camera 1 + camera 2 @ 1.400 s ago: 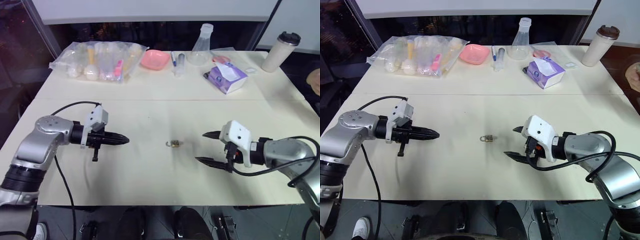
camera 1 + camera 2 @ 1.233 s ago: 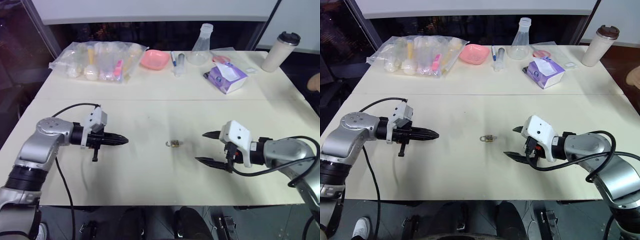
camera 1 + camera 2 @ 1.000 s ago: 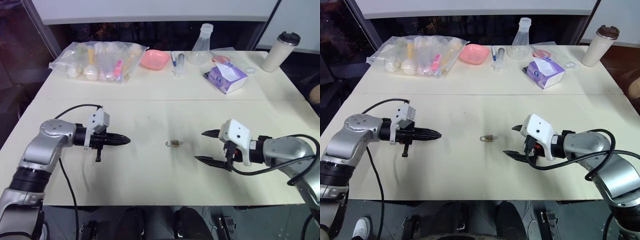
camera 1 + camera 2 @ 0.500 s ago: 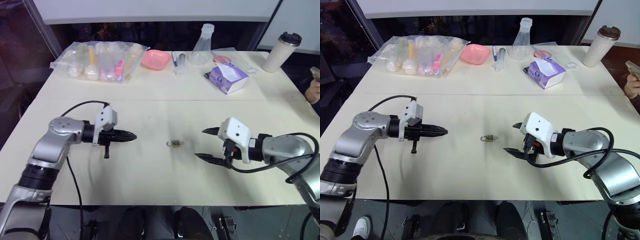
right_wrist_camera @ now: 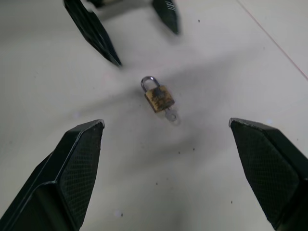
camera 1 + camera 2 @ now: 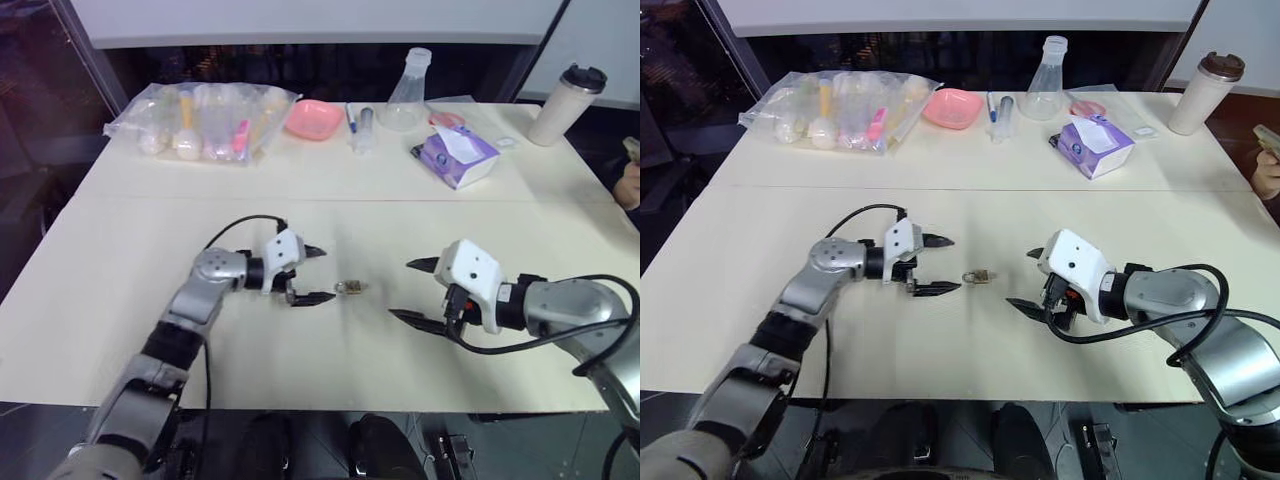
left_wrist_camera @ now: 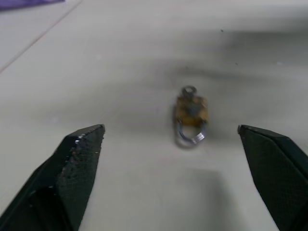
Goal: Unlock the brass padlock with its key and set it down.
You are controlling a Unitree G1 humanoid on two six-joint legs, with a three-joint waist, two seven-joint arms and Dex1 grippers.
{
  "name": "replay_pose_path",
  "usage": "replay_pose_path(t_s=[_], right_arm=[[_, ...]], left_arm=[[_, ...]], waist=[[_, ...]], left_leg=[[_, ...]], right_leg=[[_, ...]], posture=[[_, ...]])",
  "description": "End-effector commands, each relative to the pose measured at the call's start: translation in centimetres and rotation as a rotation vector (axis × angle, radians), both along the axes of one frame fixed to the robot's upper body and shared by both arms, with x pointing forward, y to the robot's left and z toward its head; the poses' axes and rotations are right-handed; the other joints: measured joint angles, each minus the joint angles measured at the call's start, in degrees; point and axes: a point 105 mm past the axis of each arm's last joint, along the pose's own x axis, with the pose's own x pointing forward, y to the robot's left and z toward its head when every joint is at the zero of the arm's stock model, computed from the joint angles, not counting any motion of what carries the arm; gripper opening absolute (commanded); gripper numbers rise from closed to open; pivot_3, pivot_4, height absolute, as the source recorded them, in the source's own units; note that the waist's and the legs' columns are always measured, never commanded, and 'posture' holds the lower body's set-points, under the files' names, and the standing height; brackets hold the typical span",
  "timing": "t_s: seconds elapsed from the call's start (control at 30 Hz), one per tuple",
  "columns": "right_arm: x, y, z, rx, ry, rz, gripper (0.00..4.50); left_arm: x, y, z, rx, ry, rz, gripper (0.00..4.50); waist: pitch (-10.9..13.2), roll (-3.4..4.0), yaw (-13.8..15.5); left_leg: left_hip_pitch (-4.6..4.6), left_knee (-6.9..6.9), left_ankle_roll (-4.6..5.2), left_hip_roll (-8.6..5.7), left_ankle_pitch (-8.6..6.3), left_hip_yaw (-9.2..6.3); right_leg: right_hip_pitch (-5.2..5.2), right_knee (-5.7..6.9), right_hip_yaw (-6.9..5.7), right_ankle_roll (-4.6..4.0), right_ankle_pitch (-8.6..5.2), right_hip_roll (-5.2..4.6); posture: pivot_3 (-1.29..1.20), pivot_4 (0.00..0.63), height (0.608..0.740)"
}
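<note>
Lying untouched mid-tabletop (image 6: pixel 120 250) nearer the front edge, the brass padlock (image 6: pixel 348 288) waits between the spread, empty left hand (image 6: pixel 310 275) and right hand (image 6: pixel 415 290), unlocking not begun.

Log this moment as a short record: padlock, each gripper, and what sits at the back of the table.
brass padlock: lying flat on the table, between the two grippers, touched by neither
key: in the padlock's base, opposite the shackle
left gripper: open, beside the padlock
right gripper: open, facing the padlock
back of table: plastic bag, pink dish, flask, purple pack, tumbler
</note>
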Motion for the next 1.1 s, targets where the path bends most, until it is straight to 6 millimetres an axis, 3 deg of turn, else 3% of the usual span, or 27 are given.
replay_pose_path(t_s=[0.03, 0.53, 0.63, 0.83, 0.97, 1.1], right_arm=[[-0.3, 0.1, 1.2, -0.001, -0.062, -0.014, 4.34], [-1.0, -0.2, 1.0, -0.007, -0.079, -0.077, 4.34], [-0.9, -0.3, 1.1, -0.008, -0.084, -0.082, 4.34], [-0.7, -0.3, 1.2, -0.012, -0.091, -0.083, 4.34], [-0.5, -0.1, 1.2, -0.015, -0.094, -0.070, 4.34], [0.4, 0.8, 1.3, -0.039, -0.151, -0.038, 4.34]], left_arm=[[0.4, -1.6, 0.2, -0.012, -0.008, -0.025, 4.47], [0.3, -4.0, -2.5, 0.084, -0.038, -0.125, 4.47], [0.2, -4.1, -3.0, 0.107, -0.049, -0.137, 3.56], [-0.3, -3.9, -3.4, 0.115, -0.024, -0.163, 0.89], [-0.1, -2.9, -3.4, 0.120, 0.000, -0.145, 0.76], [0.5, -0.4, -1.5, 0.101, 0.022, -0.124, 0.76]], waist=[[0.00, 0.00, 0.18], [-0.01, -0.02, 0.39], [-0.02, -0.02, 0.41], [-0.03, -0.02, 0.34], [-0.03, -0.02, 0.29], [-0.03, -0.03, -0.71]], left_leg=[[0.00, 0.00, 0.00, 0.00, 0.00, 0.00], [0.01, 0.03, 0.00, -0.01, 0.00, 0.00], [0.02, 0.03, 0.00, -0.01, 0.00, -0.01], [0.09, 0.05, 0.01, 0.00, 0.00, -0.02], [0.09, 0.05, 0.01, 0.00, 0.00, -0.02], [0.09, 0.04, 0.01, 0.05, 0.00, -0.02]], right_leg=[[0.00, 0.00, 0.00, 0.00, 0.00, 0.01], [0.02, 0.03, 0.00, 0.00, 0.00, 0.02], [0.03, 0.03, 0.00, 0.00, 0.00, 0.03], [0.10, 0.05, 0.00, 0.00, 0.00, 0.03], [0.10, 0.05, 0.00, 0.00, 0.00, 0.04], [0.05, 0.08, 0.01, 0.00, 0.00, 0.10]], posture=[[0.00, 0.150, 0.715], [0.00, 0.150, 0.715], [0.00, 0.150, 0.715], [0.00, 0.150, 0.715], [0.00, 0.150, 0.715], [0.00, 0.150, 0.715]])
